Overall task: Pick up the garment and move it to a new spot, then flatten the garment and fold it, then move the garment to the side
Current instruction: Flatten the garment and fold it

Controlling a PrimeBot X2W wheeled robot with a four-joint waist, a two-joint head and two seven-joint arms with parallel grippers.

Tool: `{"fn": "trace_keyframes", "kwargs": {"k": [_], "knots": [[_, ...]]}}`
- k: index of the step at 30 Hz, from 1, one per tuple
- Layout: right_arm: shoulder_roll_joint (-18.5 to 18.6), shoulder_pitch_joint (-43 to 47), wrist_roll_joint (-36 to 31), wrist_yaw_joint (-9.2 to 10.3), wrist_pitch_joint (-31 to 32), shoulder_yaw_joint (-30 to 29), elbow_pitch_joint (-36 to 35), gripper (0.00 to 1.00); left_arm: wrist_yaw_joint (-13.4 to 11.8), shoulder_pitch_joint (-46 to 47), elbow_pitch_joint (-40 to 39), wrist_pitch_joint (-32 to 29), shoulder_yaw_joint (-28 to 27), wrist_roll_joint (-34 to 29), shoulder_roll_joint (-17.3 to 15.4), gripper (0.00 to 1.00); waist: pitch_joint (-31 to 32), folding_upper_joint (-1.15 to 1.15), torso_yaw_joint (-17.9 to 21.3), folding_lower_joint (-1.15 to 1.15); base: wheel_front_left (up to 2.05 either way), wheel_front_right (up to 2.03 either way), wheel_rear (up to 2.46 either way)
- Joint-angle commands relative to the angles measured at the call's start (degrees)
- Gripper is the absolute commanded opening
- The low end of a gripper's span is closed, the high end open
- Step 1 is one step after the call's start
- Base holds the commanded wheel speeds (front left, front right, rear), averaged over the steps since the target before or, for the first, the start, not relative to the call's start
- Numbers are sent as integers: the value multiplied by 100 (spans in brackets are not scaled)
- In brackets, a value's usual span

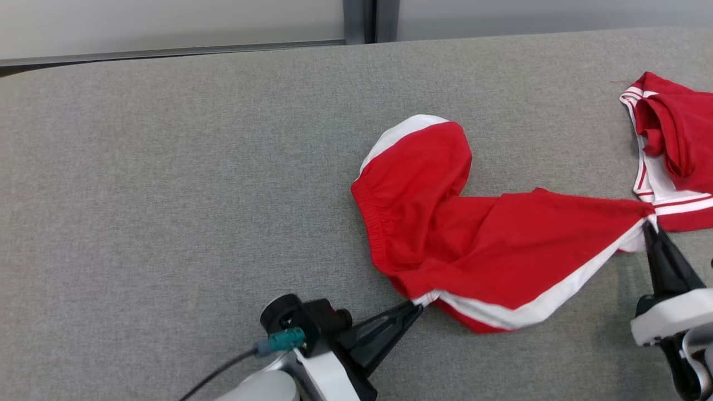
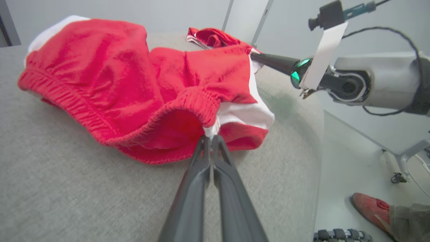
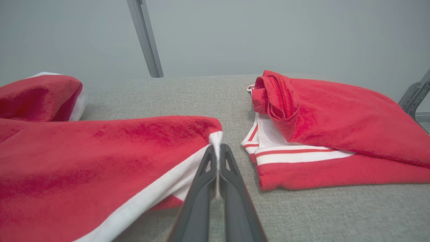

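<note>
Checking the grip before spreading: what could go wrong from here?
The left gripper and right gripper each pinch only a white corner tip of the red fabric shorts with white stripes; a pull might slip them free. The right gripper sits close to the other red-and-white garment; sweeping right might drag it.

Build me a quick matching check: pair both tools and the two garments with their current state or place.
1 left tool
2 right tool
3 red shorts
4 striped garment

A lying free, far right
B shut on shorts beside the elastic band
C held by both tools
D shut on shorts' corner nearest the striped garment

Pairs: 1-B, 2-D, 3-C, 4-A
</note>
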State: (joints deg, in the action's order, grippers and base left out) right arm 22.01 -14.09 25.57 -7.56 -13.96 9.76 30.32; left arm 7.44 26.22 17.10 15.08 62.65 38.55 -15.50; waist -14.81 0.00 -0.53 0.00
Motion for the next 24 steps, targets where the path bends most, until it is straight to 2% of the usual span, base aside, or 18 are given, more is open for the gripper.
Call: {"fn": "trace_keyframes", "kwargs": {"k": [1,6,9,13,17,24], "knots": [[107,-174,35,15,-33,-56,-138,0,-6,231,-327,10,-103,324,-133,0,-53,0,36,0,0,0,0],[353,-753,219,14,153,-110,-664,0,-6,1301,-1311,-21,-72,1354,-968,0,-264,0,185,0,0,0,0],[530,-1343,367,14,360,-96,-953,0,-6,2290,-1589,-267,-151,1785,-1516,0,-481,0,326,0,0,0,0],[751,-2397,496,15,638,-9,-1215,0,-6,3785,-1625,-782,-261,2254,-1952,0,-872,0,500,0,0,0,0],[914,-3581,436,15,722,61,-1199,0,-6,5214,-1198,-1000,-387,2433,-1910,0,-1281,0,668,0,0,0,0],[1082,-5075,113,14,440,-45,-964,0,-6,6856,-375,-672,-144,2082,-1534,0,-1605,0,800,0,0,0,0]]}}
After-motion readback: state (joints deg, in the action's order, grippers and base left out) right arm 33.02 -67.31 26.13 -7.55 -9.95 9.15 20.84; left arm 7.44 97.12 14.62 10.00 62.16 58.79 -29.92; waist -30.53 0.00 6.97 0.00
